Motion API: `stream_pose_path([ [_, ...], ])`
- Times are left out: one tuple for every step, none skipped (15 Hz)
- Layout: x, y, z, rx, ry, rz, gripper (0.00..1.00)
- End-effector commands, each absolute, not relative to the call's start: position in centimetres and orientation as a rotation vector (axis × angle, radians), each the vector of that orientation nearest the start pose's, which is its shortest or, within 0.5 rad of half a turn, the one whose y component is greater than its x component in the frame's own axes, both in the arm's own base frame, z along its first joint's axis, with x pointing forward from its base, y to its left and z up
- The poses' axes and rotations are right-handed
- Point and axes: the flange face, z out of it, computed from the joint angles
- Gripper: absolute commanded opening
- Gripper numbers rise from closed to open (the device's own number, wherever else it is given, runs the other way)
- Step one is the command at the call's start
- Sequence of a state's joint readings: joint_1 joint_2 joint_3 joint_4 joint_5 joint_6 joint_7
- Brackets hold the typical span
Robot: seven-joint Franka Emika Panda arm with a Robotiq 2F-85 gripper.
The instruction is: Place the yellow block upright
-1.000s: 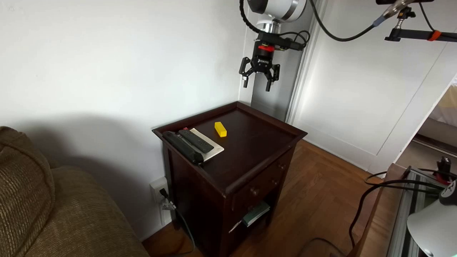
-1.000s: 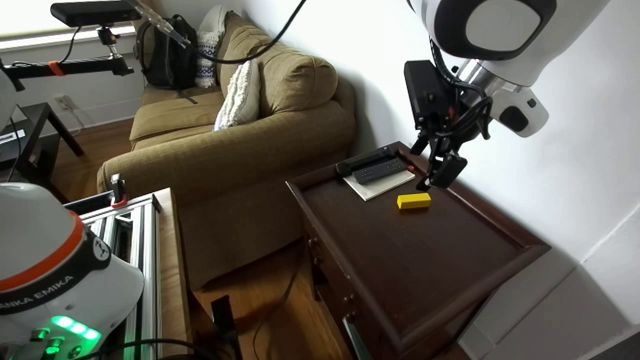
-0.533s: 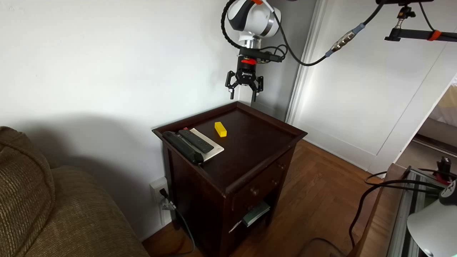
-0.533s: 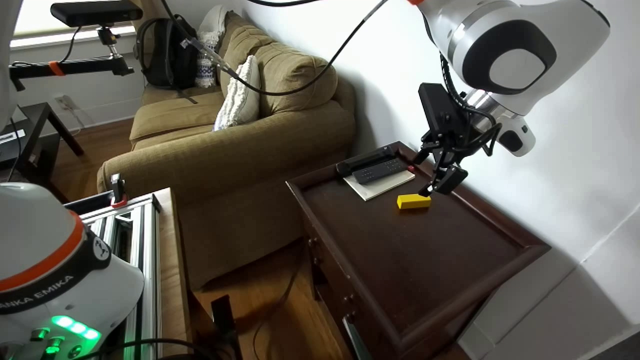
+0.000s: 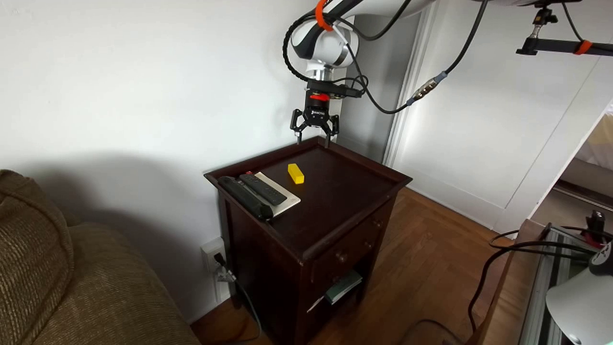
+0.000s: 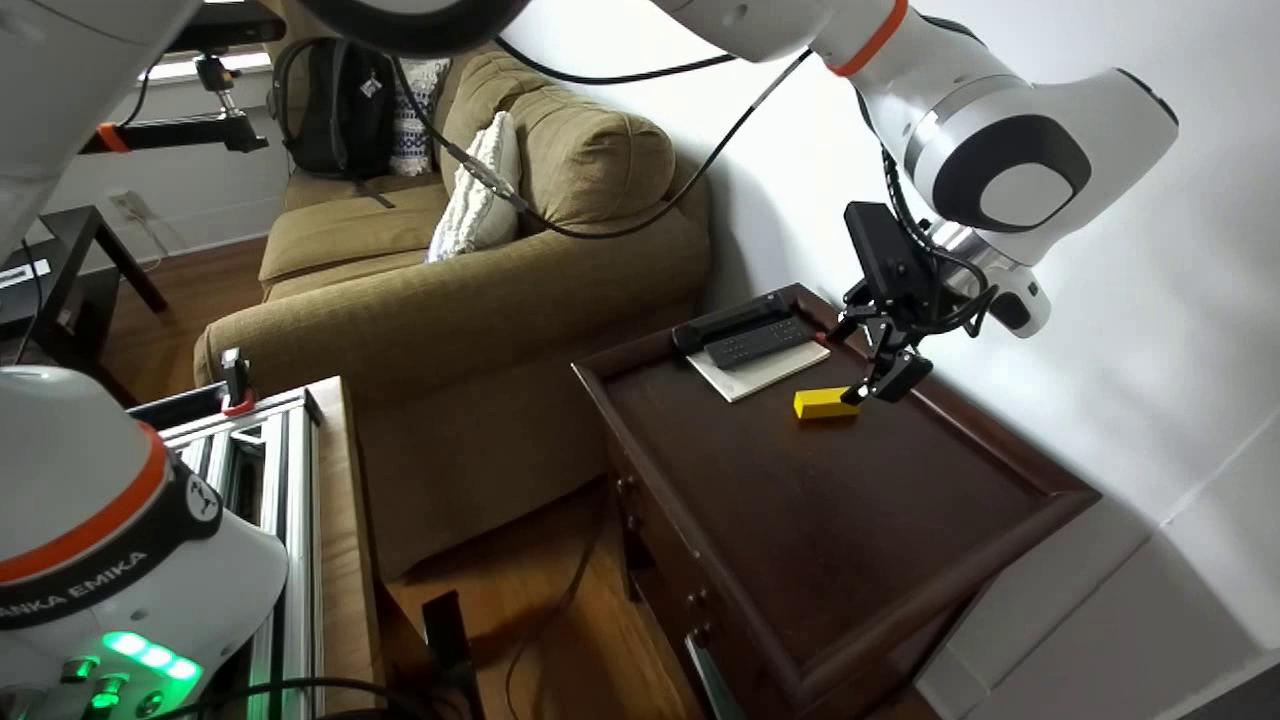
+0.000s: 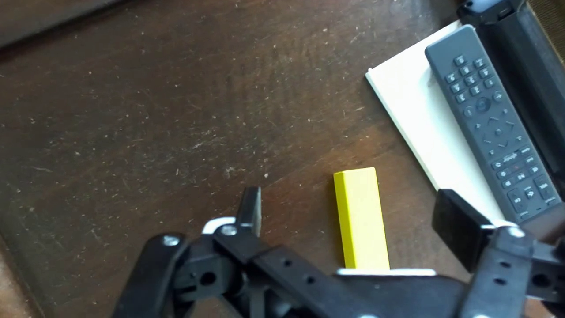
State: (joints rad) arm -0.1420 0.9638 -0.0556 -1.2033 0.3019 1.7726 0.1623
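Note:
The yellow block point(image 5: 296, 174) lies on its long side on the dark wooden stand point(image 5: 345, 179). It shows in both exterior views, here beside a fingertip that overlaps its right end point(image 6: 820, 404). In the wrist view the block point(image 7: 364, 198) appears between the two spread fingers, its near end hidden behind the gripper body. My gripper point(image 5: 313, 142) is open and empty, pointing down above the stand and apart from the block. In an exterior view the gripper point(image 6: 842, 365) hangs towards the wall side of the block. The open fingers also show in the wrist view point(image 7: 355, 214).
A grey-black remote point(image 7: 494, 123) lies on a white pad point(image 7: 419, 101) beside the block. A black elongated device point(image 5: 245, 197) lies next to it at the stand's edge. The stand has a raised rim point(image 6: 985, 440). A wall point(image 5: 167, 86) and a couch point(image 6: 480, 310) stand close by.
The arm has moved down and towards the block, lowering the open gripper nearer the stand. The block and the other objects have not moved.

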Motion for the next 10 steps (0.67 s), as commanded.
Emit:
stream_pose_path([
  [71.5,-10.7,14.7,-2.769,0.669,0.535,1.0],
  [71.7,-10.6,14.4,-2.772,0.674,0.526,1.0],
  [71.8,-10.4,14.0,-2.78,0.677,0.513,1.0],
  [72.0,-10.3,13.6,-2.787,0.677,0.502,1.0],
  [72.2,-10.1,13.2,-2.798,0.679,0.487,1.0],
  [72.4,-9.8,12.8,-2.809,0.674,0.468,1.0],
  [72.6,-9.5,12.4,-2.818,0.669,0.455,1.0],
  [72.8,-9.1,11.8,-2.827,0.663,0.439,1.0],
  [72.9,-8.7,11.3,-2.83,0.659,0.43,1.0],
  [73.1,-8.5,10.8,-2.842,0.656,0.408,1.0],
])
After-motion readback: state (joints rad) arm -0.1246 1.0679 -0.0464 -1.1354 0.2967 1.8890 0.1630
